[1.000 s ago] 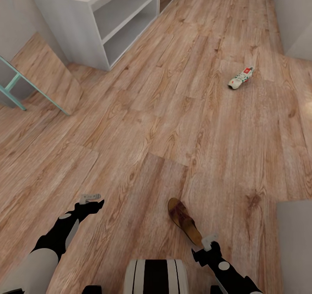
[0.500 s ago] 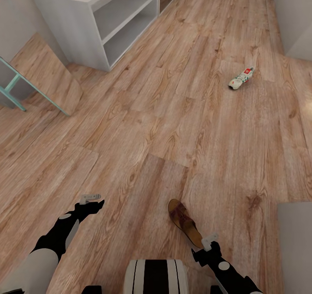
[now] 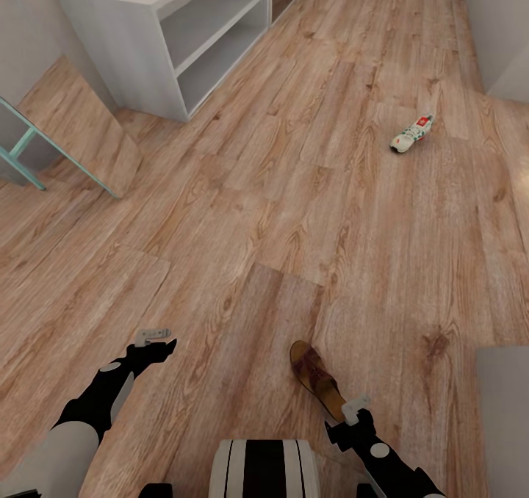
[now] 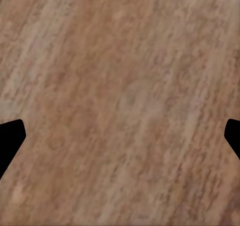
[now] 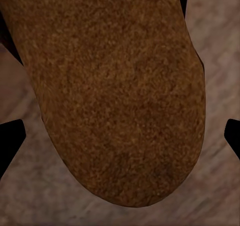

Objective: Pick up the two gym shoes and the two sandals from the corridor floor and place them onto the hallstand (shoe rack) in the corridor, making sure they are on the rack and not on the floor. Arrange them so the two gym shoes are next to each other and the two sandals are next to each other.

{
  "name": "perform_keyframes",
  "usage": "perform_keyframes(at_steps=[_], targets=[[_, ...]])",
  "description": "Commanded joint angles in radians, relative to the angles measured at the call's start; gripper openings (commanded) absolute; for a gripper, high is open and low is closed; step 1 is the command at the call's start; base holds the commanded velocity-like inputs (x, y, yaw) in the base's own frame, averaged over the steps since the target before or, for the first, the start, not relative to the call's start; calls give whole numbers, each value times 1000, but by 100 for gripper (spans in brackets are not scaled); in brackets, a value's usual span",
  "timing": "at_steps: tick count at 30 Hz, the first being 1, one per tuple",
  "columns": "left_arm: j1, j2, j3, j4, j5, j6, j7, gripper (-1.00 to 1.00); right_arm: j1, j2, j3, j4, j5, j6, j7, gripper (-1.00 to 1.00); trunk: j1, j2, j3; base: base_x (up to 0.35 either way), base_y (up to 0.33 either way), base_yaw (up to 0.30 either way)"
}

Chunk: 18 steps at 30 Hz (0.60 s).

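Wood-grain planks of the corridor floor point(image 3: 242, 211) run from under the robot right up to the top of the head view, and over the last second that whole view has slid a little: the sandal, the sneaker and the grey unit have all shifted slightly together, while the arms hold their places in the frame, so I read it as the camera or base creeping, not the things moving. Nearest, at the lower centre-right, one brown sandal point(image 3: 316, 379) lies flat on the boards with its heel end just under the right gripper point(image 3: 355, 408); the right wrist view looks straight down on its tan footbed, with the two dark fingertips standing wide at either side, so the jaws are open and nothing is held. The left gripper point(image 3: 153, 334), at the lower left, hangs over bare planks, its fingers likewise spread wide and empty in its own wrist view. Further off, at the upper right, one gym shoe point(image 3: 411, 133) lies alone on the floor, well apart from the sandal. Farthest, at the upper left, stands a light grey unit point(image 3: 139, 50) with two open shelves, nothing on what shows of them; whether it is the hallstand I cannot tell, since its upper part is cut off. My guess is the robot is lining up over the sandal, with no shoe racked yet.
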Motion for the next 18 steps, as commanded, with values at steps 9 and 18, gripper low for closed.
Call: perform_keyframes(at_steps=[9, 18], targets=[[0, -2, 8, -2, -9, 6, -9, 100, 0, 0, -1, 0, 8, -3, 2, 100, 0, 0, -1, 0, 0, 0], [-1, -2, 8, -2, -9, 6, -9, 100, 0, -1, -1, 0, 9, -3, 2, -100, 0, 0, -1, 0, 0, 0]])
